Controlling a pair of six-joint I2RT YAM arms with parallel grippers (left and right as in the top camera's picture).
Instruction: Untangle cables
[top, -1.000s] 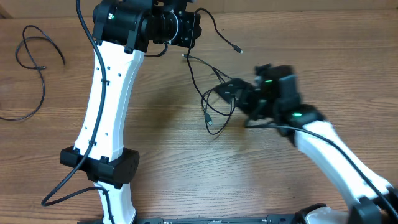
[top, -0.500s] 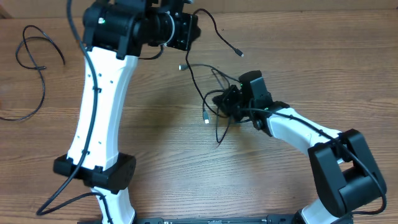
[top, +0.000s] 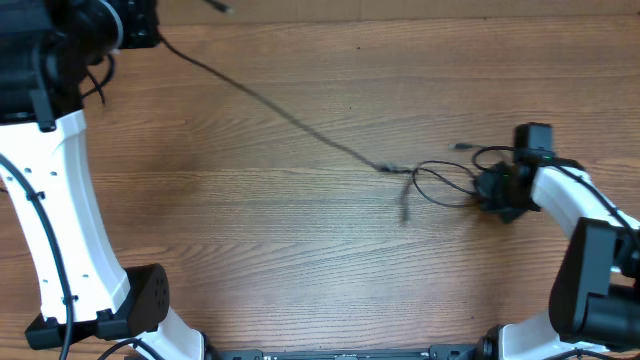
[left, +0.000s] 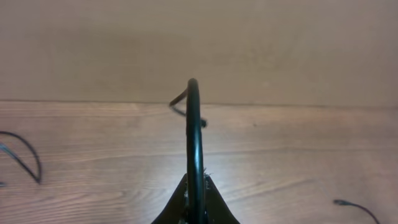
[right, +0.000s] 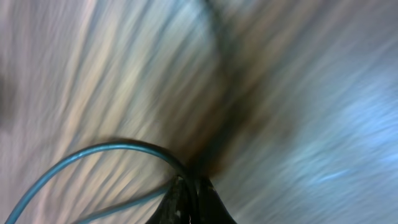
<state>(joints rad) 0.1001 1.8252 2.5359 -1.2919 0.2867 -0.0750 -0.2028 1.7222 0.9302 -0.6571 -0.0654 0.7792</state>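
Observation:
A thin black cable (top: 280, 110) runs taut from my left gripper (top: 138, 22) at the top left down to a small joint (top: 385, 168) at mid-table. From the joint, loose loops (top: 440, 187) lead to my right gripper (top: 490, 188) at the right. In the left wrist view my left gripper (left: 194, 193) is shut on the cable (left: 193, 124), which arches up from the fingers. The right wrist view is blurred by motion; my right gripper (right: 191, 190) is shut on a cable (right: 93, 152) that curves off to the left.
A separate cable (left: 28, 158) curls on the wood at the left of the left wrist view, and a plug end (left: 351, 204) lies at its lower right. My left arm's base (top: 140, 300) and right arm's elbow (top: 590, 290) occupy the near corners.
The arms have pulled apart: left gripper swung far left, right gripper drew back right. The right gripper shut on the cable. The cable's left part stretched into one long line, with loops still by the right gripper.

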